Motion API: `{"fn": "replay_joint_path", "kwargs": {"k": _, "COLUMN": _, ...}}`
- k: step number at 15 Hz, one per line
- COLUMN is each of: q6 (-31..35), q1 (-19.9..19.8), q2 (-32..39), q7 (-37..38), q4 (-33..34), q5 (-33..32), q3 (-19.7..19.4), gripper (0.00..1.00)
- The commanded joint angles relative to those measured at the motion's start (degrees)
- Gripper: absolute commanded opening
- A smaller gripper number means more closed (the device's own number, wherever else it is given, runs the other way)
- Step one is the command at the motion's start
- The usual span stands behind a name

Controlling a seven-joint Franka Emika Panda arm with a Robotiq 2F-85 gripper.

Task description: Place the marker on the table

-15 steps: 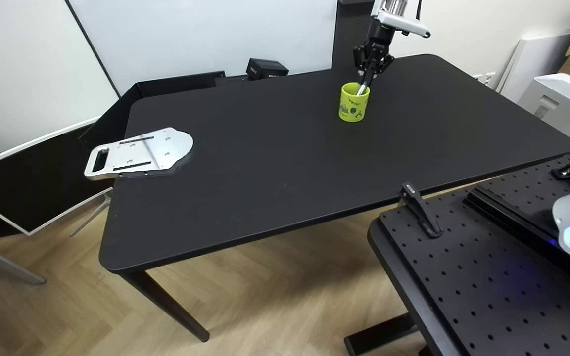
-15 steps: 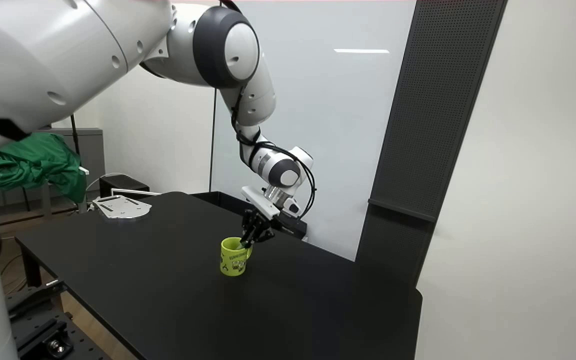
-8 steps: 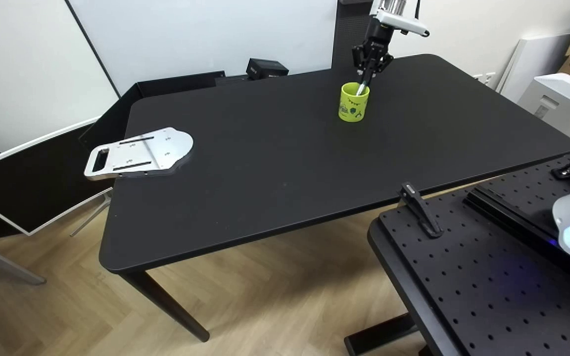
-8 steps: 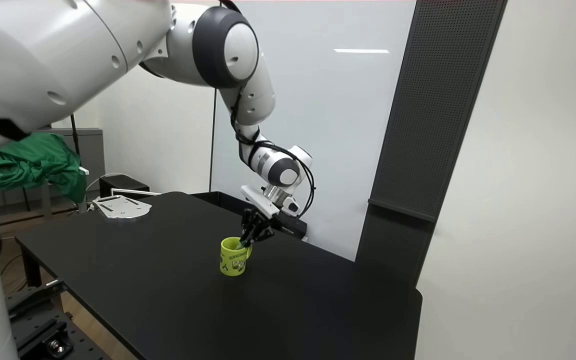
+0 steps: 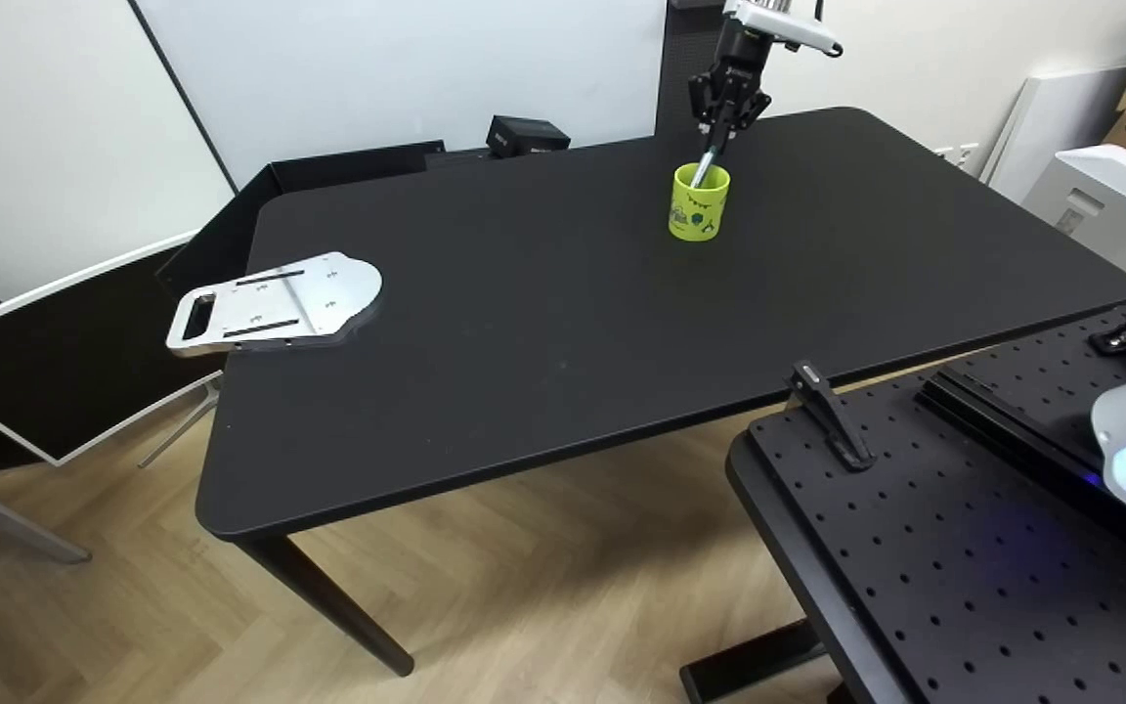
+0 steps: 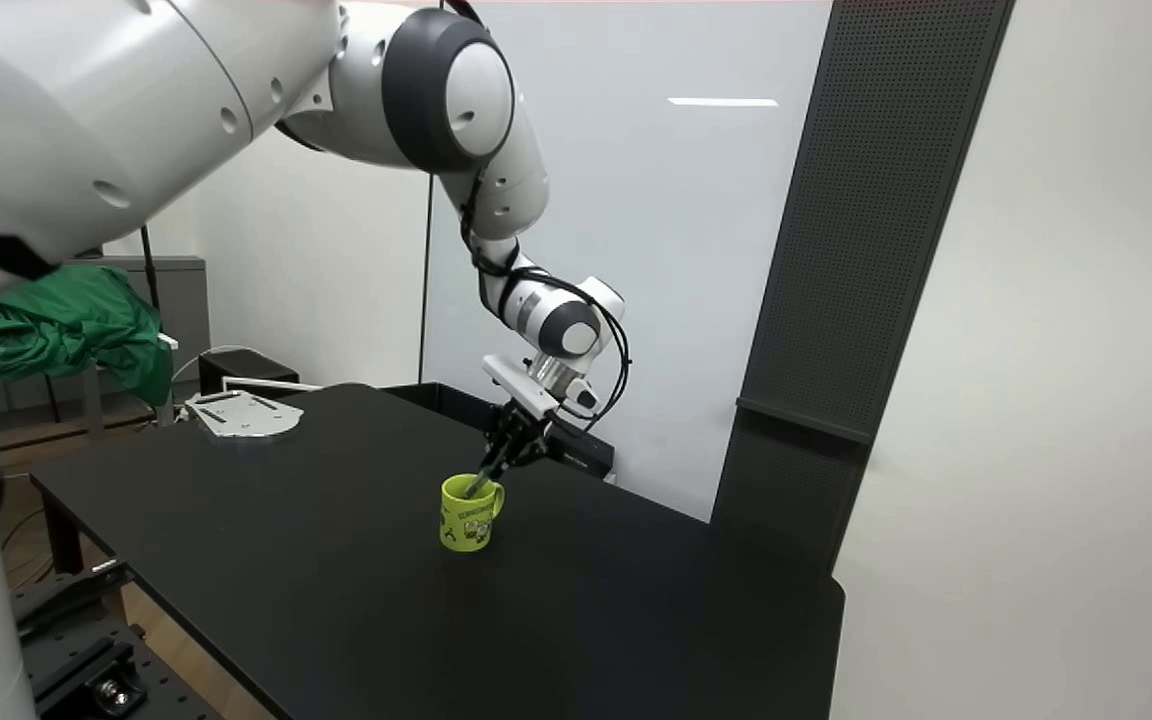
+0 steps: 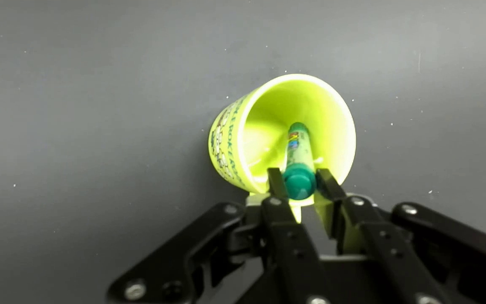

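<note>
Treat the marker (image 7: 298, 154) as light, stiff, slippery (likely plastic), best held by the green cap (image 7: 300, 181) pinched between the fingers (image 7: 277, 184).

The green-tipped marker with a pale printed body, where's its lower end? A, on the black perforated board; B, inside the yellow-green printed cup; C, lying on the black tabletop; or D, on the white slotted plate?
B: the wrist view shows the green-tipped marker slanting down inside the yellow-green printed cup, its upper end held by the black two-fingered gripper.
</note>
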Motion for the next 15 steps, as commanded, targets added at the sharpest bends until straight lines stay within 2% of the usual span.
{"fn": "replay_joint_path", "kwargs": {"k": 1, "q6": -3.68, "q1": 0.64, "q2": -0.86, "q7": 3.92, "q4": 2.29, "q5": -0.91, "q3": -0.28, "gripper": 0.06}}
{"fn": "replay_joint_path", "kwargs": {"k": 15, "q6": -7.32, "q1": 2.64, "q2": -5.27, "q7": 9.29, "q4": 3.93, "q5": -6.58, "q3": -3.35, "gripper": 0.06}}
